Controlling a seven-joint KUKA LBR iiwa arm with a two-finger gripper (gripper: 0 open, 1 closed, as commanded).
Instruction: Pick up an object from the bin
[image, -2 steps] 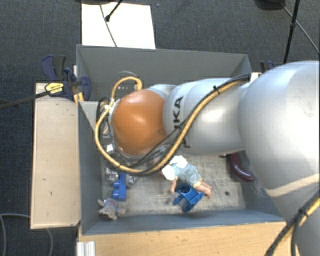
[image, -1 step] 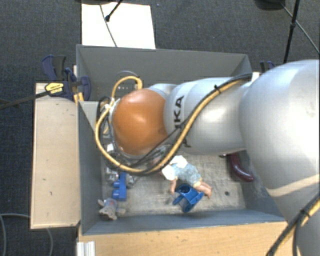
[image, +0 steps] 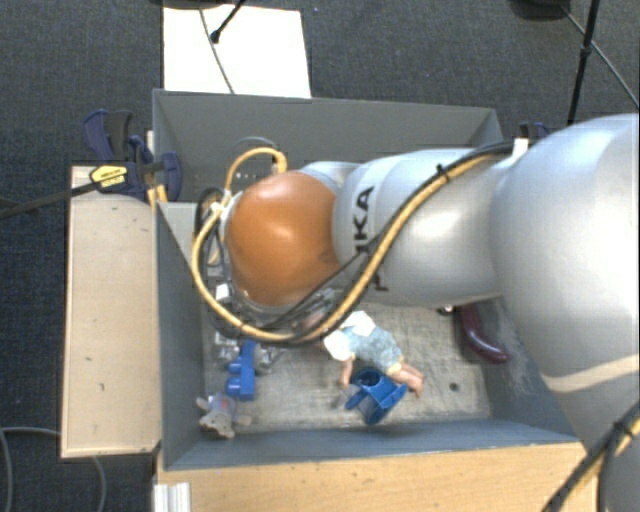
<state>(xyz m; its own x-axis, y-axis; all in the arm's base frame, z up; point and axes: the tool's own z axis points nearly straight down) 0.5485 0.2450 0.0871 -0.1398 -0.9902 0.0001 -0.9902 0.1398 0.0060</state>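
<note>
My gripper reaches down from under the orange dome into the bin's left part. Just below it lies a small blue plastic piece, close to or touching the gripper's lower end. A small grey figure rests in the front left corner, a little further down. To the right, a doll with a white cap, a pale patterned top and bare legs lies on the bin floor, apart from the gripper.
A dark red curved thing lies at the bin's right, partly hidden beneath the arm. The arm and its cables cover the bin's middle and back. Bare floor shows between the blue piece and the doll.
</note>
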